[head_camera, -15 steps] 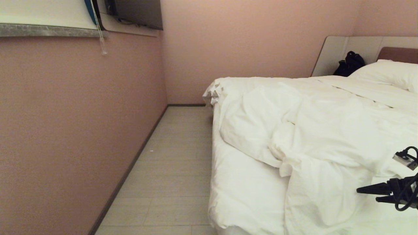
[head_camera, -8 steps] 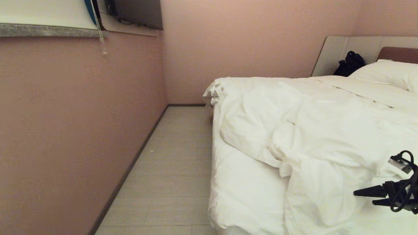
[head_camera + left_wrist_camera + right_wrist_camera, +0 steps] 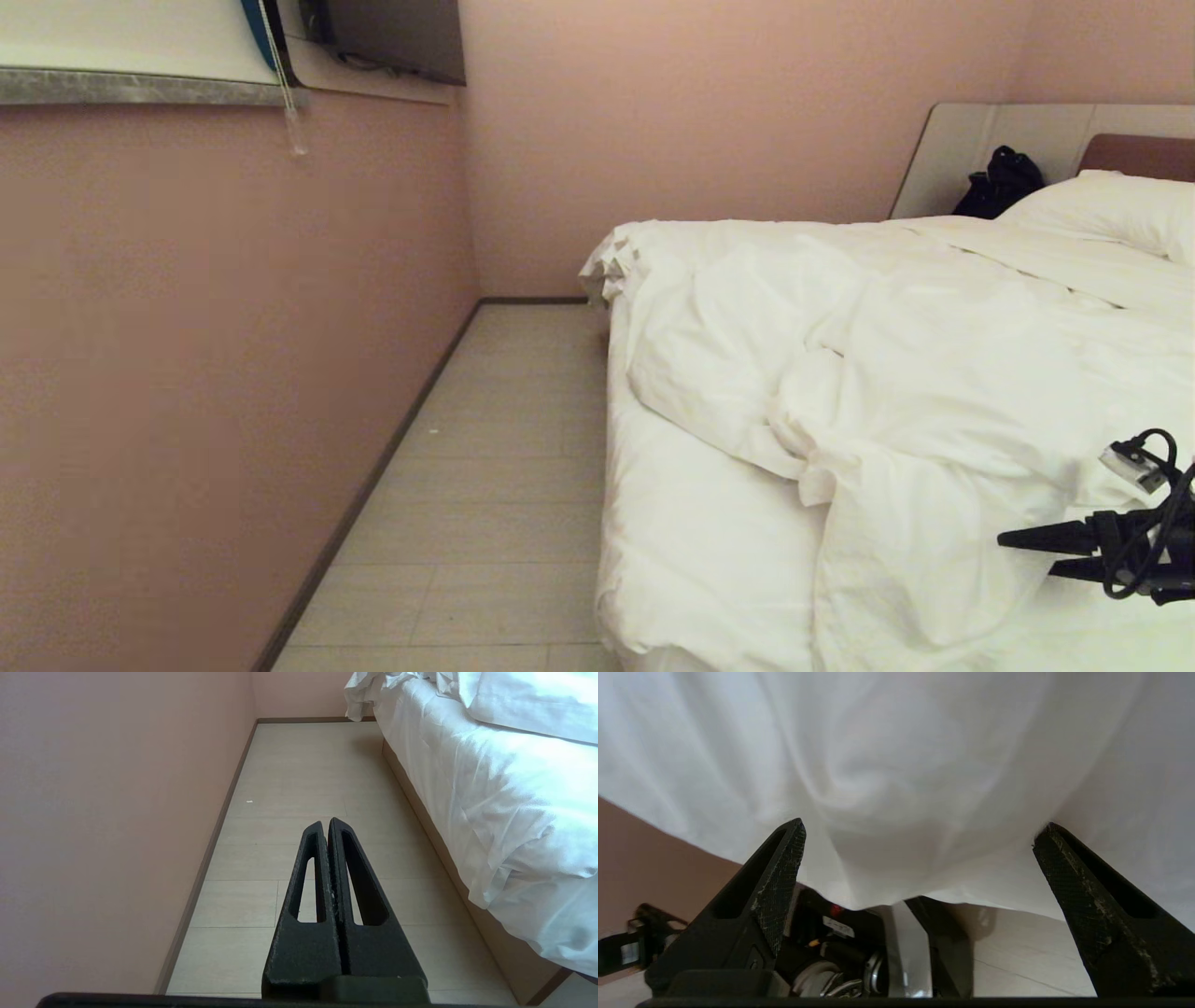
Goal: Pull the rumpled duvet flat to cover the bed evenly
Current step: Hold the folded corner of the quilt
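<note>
The duvet (image 3: 934,373) lies bunched and wrinkled on the bed (image 3: 700,551), folded back from the near left corner so bare white sheet shows there. My right gripper (image 3: 1024,553) hovers at the duvet's near right part, open, pointing left. In the right wrist view the duvet (image 3: 896,765) fills the space ahead and its hanging edge sits between the wide-apart fingers of the right gripper (image 3: 923,826), with nothing clamped. My left gripper (image 3: 327,822) is shut and empty, parked low over the floor beside the bed's side (image 3: 490,812).
A pink wall (image 3: 187,373) runs along the left, leaving a narrow strip of pale floor (image 3: 485,485) beside the bed. A pillow (image 3: 1111,210) and a black bag (image 3: 1001,182) sit by the headboard (image 3: 1134,154). A dark screen (image 3: 392,37) hangs high on the wall.
My right gripper has crept a little to the left over the duvet's near part, staying open. The duvet and the left arm have not moved.
</note>
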`<state>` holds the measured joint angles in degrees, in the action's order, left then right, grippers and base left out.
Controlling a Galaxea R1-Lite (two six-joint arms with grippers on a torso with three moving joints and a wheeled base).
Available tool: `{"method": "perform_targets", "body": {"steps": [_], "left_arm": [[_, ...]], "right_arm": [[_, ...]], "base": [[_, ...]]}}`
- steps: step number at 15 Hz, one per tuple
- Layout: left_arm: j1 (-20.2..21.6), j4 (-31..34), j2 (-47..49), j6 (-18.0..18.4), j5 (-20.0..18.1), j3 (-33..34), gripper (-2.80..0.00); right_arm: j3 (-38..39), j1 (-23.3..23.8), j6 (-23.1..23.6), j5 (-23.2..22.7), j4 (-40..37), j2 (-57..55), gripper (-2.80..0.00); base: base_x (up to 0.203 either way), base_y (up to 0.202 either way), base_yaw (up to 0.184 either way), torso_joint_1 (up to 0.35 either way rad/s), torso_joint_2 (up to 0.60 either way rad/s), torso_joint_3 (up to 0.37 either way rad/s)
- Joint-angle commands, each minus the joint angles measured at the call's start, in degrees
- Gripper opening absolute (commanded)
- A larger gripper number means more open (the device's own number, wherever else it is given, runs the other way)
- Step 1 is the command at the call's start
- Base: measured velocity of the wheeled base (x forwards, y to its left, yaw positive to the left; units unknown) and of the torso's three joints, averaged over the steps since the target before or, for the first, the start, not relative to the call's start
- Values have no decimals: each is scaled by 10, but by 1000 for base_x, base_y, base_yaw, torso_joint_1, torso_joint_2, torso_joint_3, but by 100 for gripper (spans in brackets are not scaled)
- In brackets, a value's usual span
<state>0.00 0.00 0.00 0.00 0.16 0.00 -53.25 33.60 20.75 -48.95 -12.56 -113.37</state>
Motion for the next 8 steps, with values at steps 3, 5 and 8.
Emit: {"method": "perform_targets", "body": {"steps": [3,5,8], "left_arm": [[-1,0,0,0,0,0,-280],[0,0,0,0,0,0,-280],[0,0,0,0,0,0,-280]], "right_arm": [[0,-3,4,-15,1,-12,0],[0,-9,3,-16,1,-14,0],[0,-24,2,-26,1,-24,0]], "base": [[0,0,0,0,0,0],[0,0,0,0,0,0],[0,0,0,0,0,0]]}}
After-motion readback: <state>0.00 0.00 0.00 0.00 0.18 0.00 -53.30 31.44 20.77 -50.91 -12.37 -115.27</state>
